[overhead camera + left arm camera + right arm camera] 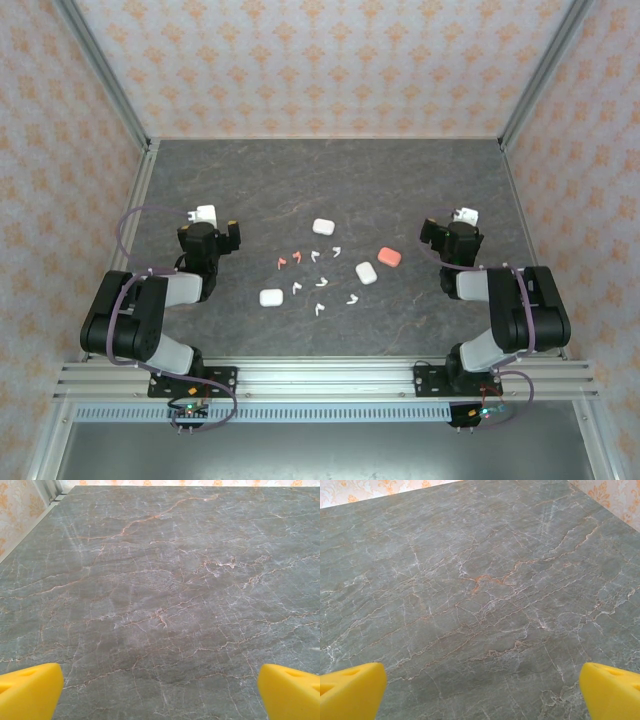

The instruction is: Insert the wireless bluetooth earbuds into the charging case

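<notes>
The left hand (160,692) and the right hand (480,692) are hovering with fingers spread wide, holding nothing. The earbuds (321,282) are lying scattered on the tabletop (420,180) between the arms, among four rounded cases (366,272).

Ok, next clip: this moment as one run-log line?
stage: not started | left gripper: open, empty | right gripper: open, empty | earbuds: loose on table | cases: four, on table
</notes>
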Robot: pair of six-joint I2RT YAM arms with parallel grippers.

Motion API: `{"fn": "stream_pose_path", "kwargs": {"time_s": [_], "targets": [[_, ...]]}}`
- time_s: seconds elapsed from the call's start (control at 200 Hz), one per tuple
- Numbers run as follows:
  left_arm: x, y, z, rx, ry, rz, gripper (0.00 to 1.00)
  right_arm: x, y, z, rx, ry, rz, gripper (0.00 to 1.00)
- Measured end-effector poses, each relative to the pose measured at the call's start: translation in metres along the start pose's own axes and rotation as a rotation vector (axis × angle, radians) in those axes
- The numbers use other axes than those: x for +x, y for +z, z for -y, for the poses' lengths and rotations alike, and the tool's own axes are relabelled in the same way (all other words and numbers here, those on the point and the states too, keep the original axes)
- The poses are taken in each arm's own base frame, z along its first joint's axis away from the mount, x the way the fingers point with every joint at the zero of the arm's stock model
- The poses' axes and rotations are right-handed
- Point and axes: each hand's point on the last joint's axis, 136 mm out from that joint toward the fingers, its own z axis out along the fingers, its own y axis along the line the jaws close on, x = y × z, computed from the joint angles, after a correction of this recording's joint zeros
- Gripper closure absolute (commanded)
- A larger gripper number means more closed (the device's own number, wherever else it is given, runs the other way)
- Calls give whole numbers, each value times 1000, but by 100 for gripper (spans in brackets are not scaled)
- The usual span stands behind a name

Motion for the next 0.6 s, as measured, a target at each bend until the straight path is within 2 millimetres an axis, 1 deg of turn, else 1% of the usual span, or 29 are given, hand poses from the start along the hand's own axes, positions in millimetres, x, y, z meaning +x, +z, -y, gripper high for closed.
{"fn": "stream_pose_path", "kwargs": {"time_s": [0.235, 0.365, 0.425, 0.47, 0.515, 0.52, 0.555, 0.56, 0.566, 0.601], "targets": [[0, 0, 0, 0, 0, 1, 0, -1, 1, 2, 3, 3, -3, 1], [-1, 0, -1, -6, -1, 3, 0, -11, 0, 6, 15, 12, -7, 1], [-5, -4, -4, -17, -3, 6, 0, -23, -7, 5, 10, 14, -11, 1], [-11, -9, -7, -29, -9, 18, 0, -37, -16, 3, 1, 16, 0, 1], [-25, -19, -11, -40, -25, 42, 0, -54, -24, 0, -10, 20, 15, 1], [-27, -21, -12, -43, -28, 44, 0, -60, -27, -1, -16, 21, 21, 1], [-36, -27, -14, -46, -41, 61, 0, -73, -35, -5, -27, 24, 31, 1], [-38, -29, -14, -47, -47, 61, 0, -75, -36, -5, -30, 25, 32, 1], [-46, -32, -15, -47, -53, 78, 0, -78, -38, -6, -34, 25, 34, 0], [-59, -38, -15, -43, -73, 96, 0, -87, -45, -11, -50, 28, 37, 1]]}}
